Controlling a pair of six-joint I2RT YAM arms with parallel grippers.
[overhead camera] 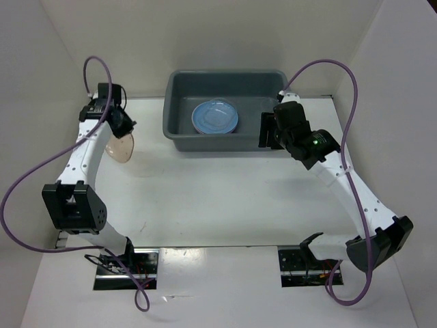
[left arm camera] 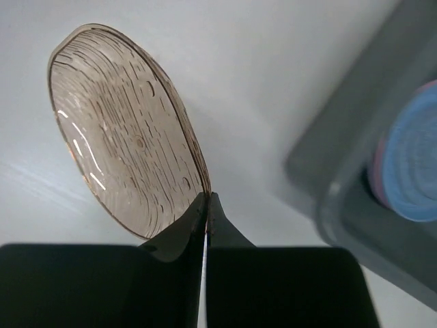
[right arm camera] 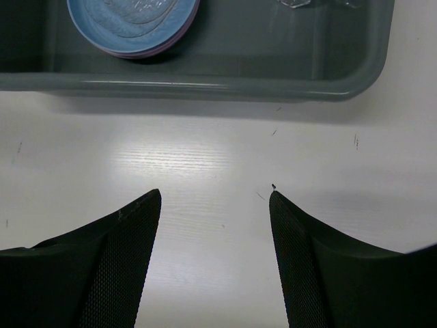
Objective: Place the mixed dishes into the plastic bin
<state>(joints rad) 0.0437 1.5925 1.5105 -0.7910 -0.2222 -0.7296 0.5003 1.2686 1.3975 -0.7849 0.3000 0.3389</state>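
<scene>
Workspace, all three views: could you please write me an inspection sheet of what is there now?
Surface: white table, few small specks.
Job's things: grey bin at far edge; blue plate tops a stack inside; clear textured dish outside, tilted, at left.
Clutter: nothing seen.
Grippers: left gripper jaws shut on the dish's rim; right gripper jaws open, empty, over the table near the bin.
Cables: purple cables loop free beside both arms.
Surroundings: plain white walls.
</scene>
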